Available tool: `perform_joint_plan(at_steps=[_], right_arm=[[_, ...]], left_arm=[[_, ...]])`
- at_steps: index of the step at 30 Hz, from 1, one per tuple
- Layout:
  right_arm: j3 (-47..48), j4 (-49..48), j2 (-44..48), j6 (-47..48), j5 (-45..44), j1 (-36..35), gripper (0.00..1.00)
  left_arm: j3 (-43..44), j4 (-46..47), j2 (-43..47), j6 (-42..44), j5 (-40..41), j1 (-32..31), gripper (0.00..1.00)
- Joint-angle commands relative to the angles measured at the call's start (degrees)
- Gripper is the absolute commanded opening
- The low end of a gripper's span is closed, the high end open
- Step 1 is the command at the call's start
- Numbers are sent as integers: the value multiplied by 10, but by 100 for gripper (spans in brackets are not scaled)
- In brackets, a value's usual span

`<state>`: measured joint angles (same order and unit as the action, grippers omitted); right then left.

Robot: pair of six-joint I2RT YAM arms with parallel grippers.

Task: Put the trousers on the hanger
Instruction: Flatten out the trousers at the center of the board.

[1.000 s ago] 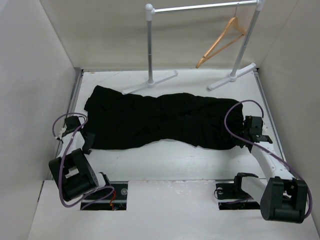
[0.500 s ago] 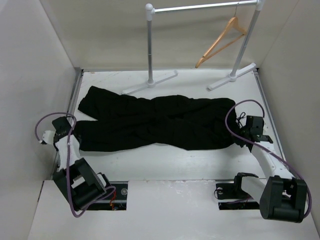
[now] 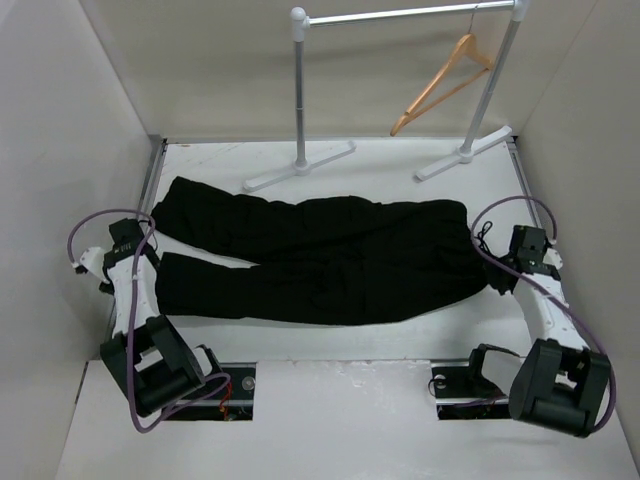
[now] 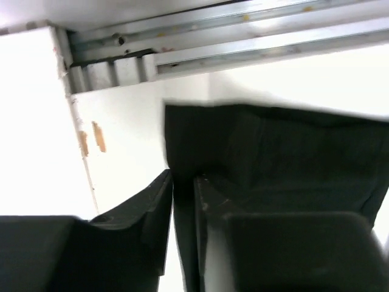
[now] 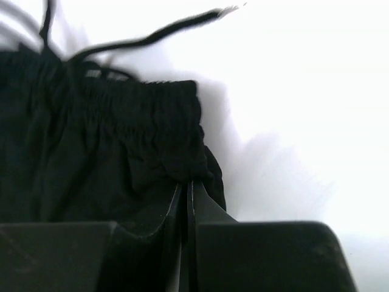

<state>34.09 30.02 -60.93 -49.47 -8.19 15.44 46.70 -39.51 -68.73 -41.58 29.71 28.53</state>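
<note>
as the left wrist view shows it, left gripper [image 4: 182,180]: jaws almost together, pinched on the hem end of one leg, close to the left edge of the tabletop [image 3: 350,330].
right gripper [image 5: 185,187]: jaws closed on a corner of the waistband, near the right edge; the drawstring [image 5: 146,40] lies loose beyond it.
trousers [image 3: 330,262]: flat on the tabletop, stretched across from the left edge to the right edge, waist at the right. the near leg is the held one. the other leg lies free and points to the far left corner.
hanger [image 3: 441,84]: hangs tilted on the rail [image 3: 400,15] above the far right corner, well apart from the cloth and from both grippers.
step in hand: i judge it is pulling the garment straight between the two grips, before any lift toward the hanger.
pull: should be even at both ends and low over the tabletop, only until the wrinkles go.
risk: a hard pull could make the thin hem slip out of the left grip.
free leg: better brought over the held leg first, otherwise it may drag when the cloth goes up.
progress: early, nothing is on the hanger yet.
</note>
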Motion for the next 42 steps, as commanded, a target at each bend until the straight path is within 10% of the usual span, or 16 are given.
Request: perform_joint_plan(at_steps=[1,12,18,22,24,36,42], right_arm=[[41,9,-46,-4,-27,60,1],[90,16,51,-10,-43,67,59],[151,5,60,1,-84,26,58],[172,-117,-57,32,65,-2,5],[209,-127,-138,52,124,-1,0],[351,-174,-386,109,159,10,52],[387,-190,-444,92,189,10,53]], left_arm=[[49,-21,-10,-15,32,-34,22],[154,48,-32,-57,45,-210,43],[184,115,-143,-26,-61,-227,48],[228,154,-227,-15,-122,-229,47],[250,178,-253,-3,-134,-230,47],[382,198,-422,30,-140,-225,47],[392,199,-458,25,-142,-210,47]])
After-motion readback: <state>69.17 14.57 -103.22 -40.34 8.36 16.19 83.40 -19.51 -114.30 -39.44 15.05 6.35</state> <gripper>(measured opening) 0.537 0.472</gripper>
